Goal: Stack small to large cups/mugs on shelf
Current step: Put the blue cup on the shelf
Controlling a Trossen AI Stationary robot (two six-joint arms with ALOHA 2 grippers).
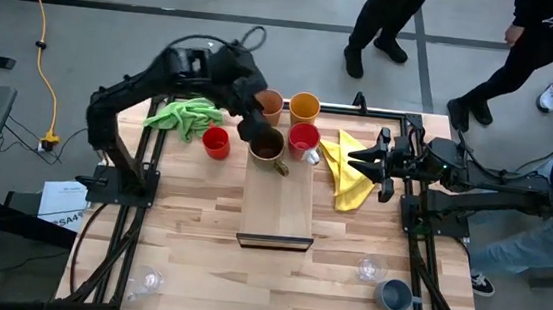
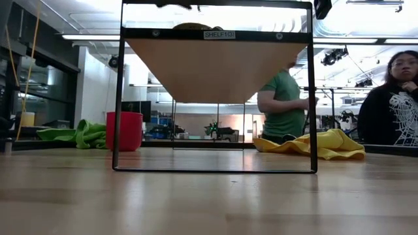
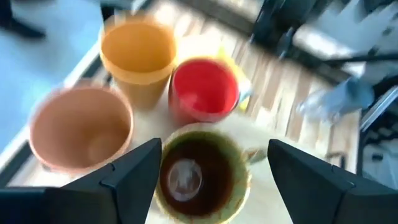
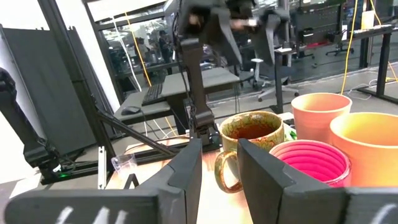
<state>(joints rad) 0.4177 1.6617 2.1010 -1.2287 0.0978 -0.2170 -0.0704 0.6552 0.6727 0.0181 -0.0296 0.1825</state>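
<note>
The brown mug (image 1: 268, 147) stands upright on the far end of the light-wood shelf (image 1: 277, 210). My left gripper (image 3: 214, 149) is open just above it; the two fingers stand apart, one to each side of the mug (image 3: 199, 177), and touch nothing. Also on the shelf stand a peach tumbler (image 1: 270, 102), an orange tumbler (image 1: 304, 105) and a red mug (image 1: 304, 137). A red cup (image 1: 215, 142) stands to the shelf's left. My right gripper (image 1: 354, 160) waits over the yellow cloth (image 1: 348, 176), slightly open and empty.
A green cloth (image 1: 185, 115) lies at the far left. A clear glass (image 1: 371, 270) and a grey-blue mug (image 1: 393, 294) stand near right, another clear glass (image 1: 145, 282) near left. People stand beyond the table's far and right sides.
</note>
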